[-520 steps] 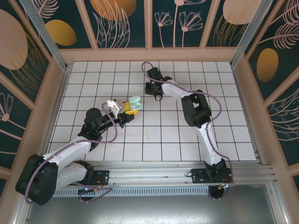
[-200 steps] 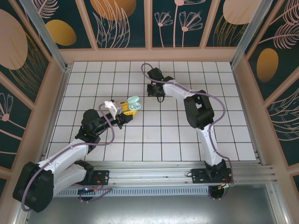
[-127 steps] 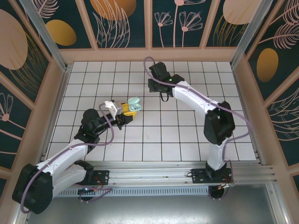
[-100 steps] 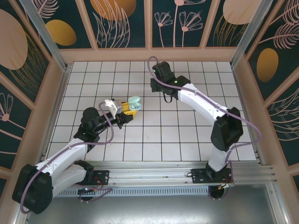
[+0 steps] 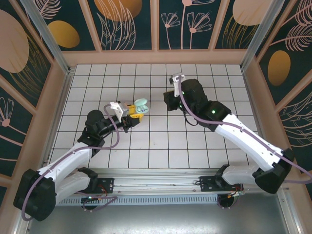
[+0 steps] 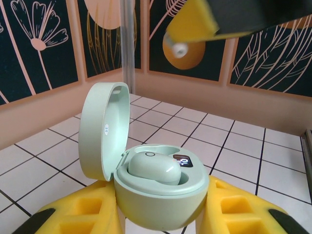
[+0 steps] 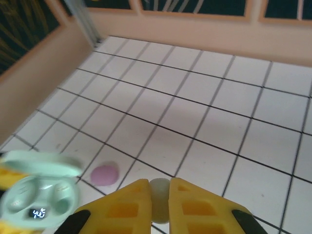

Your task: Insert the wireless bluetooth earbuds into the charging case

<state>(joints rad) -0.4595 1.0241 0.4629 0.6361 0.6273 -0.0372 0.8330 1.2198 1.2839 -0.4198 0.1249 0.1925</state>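
A white tiled desk (image 5: 161, 146) is ringed by dark walls (image 5: 129, 22) painted with flowers, and two robot arms reach over it from the near edge.

The left hand (image 5: 132, 113) is clamped on a mint green charging case (image 5: 140, 107) and holds it at about the middle of the desk. In the left wrist view the left hand (image 6: 161, 212) has a yellow finger (image 6: 83, 214) pressed against each flank of the charging case (image 6: 161, 195). The case stands upright and open. Its lid (image 6: 100, 131) is swung up on the left of the case body. A second green earbud (image 6: 153, 168) sits in a well inside the case. A small lit screen (image 6: 181, 160) sits just beside this earbud, on the inner face of the case.

The right hand (image 5: 169, 101) is to the right of the case and well apart from it. In the right wrist view the right hand (image 7: 159, 187) is closed, and its two yellow fingers (image 7: 122, 204) pinch a pale green earbud (image 7: 159, 200). This earbud is outside the case.

A pink earbud (image 7: 105, 173) lies loose on the desk well below the charging case (image 7: 41, 195). It touches neither the case nor the hand. From this view the open case is blurred, but its lid and lit screen can be made out.
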